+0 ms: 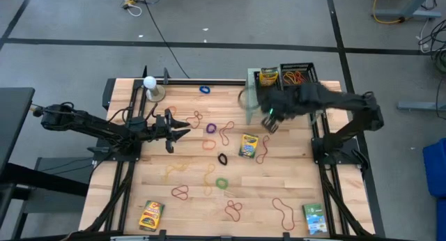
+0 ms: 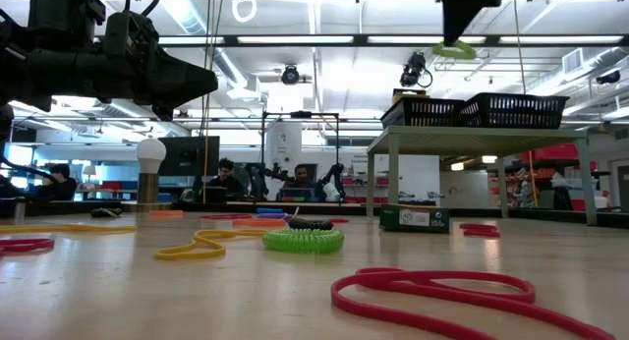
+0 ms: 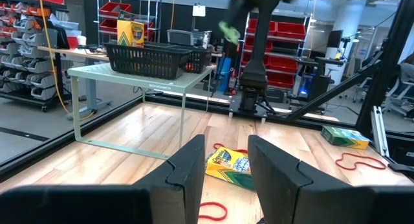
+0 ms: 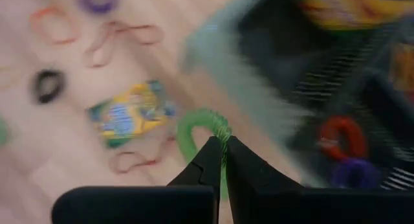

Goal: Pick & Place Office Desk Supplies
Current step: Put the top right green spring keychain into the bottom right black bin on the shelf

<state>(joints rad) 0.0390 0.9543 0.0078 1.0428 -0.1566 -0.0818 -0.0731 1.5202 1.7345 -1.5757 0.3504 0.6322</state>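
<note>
Near, 6 o'clock edge: red band point(image 2: 462, 291) flat on table point(image 1: 293, 171); green band point(image 2: 302, 240) beyond.

Centre: crayon box point(image 1: 249, 145) flat.

9 o'clock: left gripper point(image 1: 182, 125) idle, fingers parted, nothing grasped.

1 o'clock: right gripper point(image 4: 223, 149) clenched on green coil band point(image 4: 202, 130), carried aloft beside baskets point(image 1: 288, 76).

Risk judged: thin pinch slips; band snagged on rim, dropped outside.

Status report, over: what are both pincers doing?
Right pincer shut on green coiled rubber band, above table beside green shelf. Left pincer open, empty.
</note>
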